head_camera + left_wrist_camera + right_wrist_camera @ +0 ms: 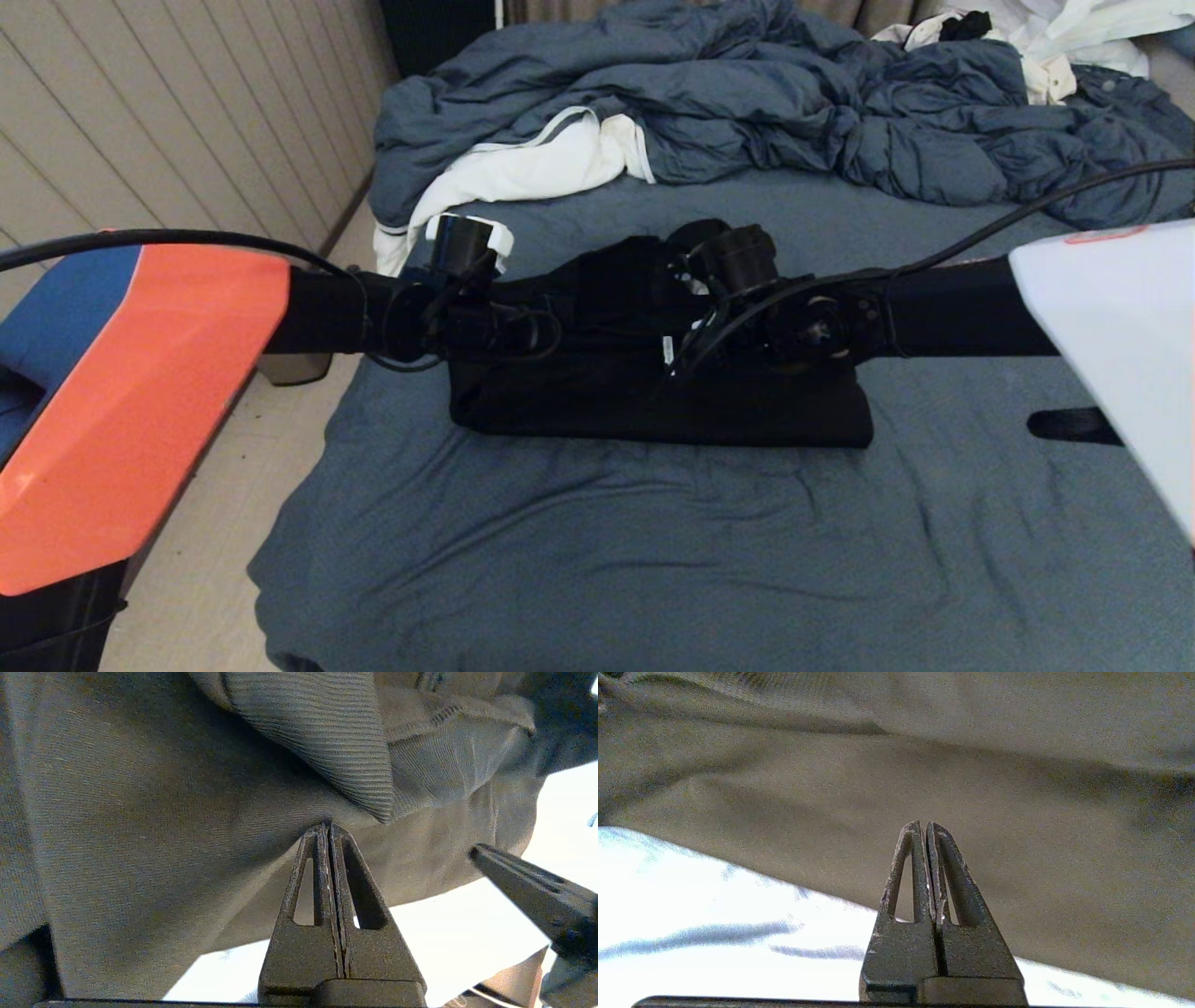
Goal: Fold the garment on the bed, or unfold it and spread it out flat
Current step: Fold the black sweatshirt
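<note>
Both my left tool (328, 828) and right tool (923, 826) pinch the garment (653, 401); it lies folded on the bed (597, 551).

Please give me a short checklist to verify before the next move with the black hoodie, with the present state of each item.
1. Left gripper jaws shut at the hoodie cloth: ok.
2. Right gripper jaws shut, tips at the cloth: ok.
3. Cloth really pinched between each pair of jaws: cannot tell.
4. Hoodie is a compact folded bundle on the bed: ok.
5. Hoodie lies apart from the duvet: ok.
6. Bundle's far edge, behind both arms: cannot tell.
</note>
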